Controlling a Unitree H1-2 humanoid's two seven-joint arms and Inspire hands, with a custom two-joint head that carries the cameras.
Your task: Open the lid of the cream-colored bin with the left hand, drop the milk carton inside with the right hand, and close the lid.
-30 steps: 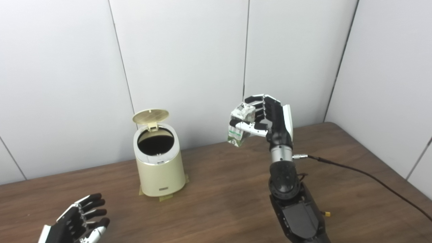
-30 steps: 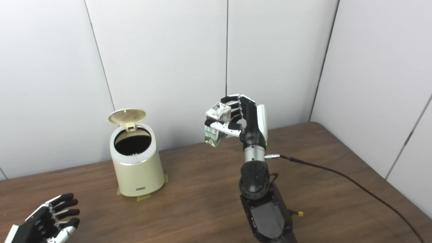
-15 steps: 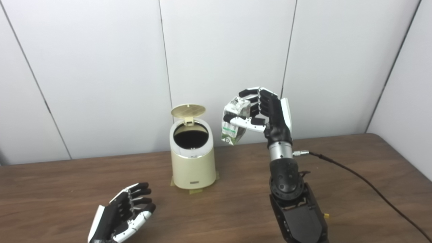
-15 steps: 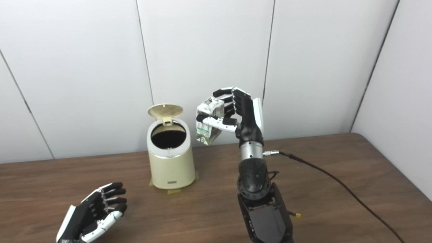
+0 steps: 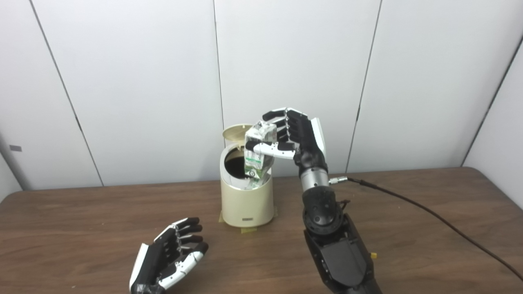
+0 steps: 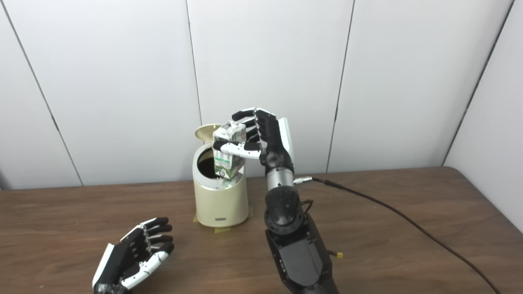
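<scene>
holding milk carton (image 5: 258,152) in right hand (image 5: 295,136), fingers wrapped round it, now carried from right of cream bin (image 5: 246,199) to over its open mouth at frame centre, lid (image 5: 232,132) up; ready to drop. left hand (image 5: 169,255) splayed, empty, lower left.

Both head cameras look down across the brown wooden table (image 5: 81,212) toward white wall panels (image 6: 122,81) (right eye set slightly rightward).

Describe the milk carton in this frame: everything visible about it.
The milk carton is a small white box with green print low on its side and a folded gable top, cardboard by the look of it. The right hand grips its upper part, thumb across the front. It hangs about upright over the open mouth of the bin, its bottom level with the rim. Whether it touches the rim is unclear.
</scene>
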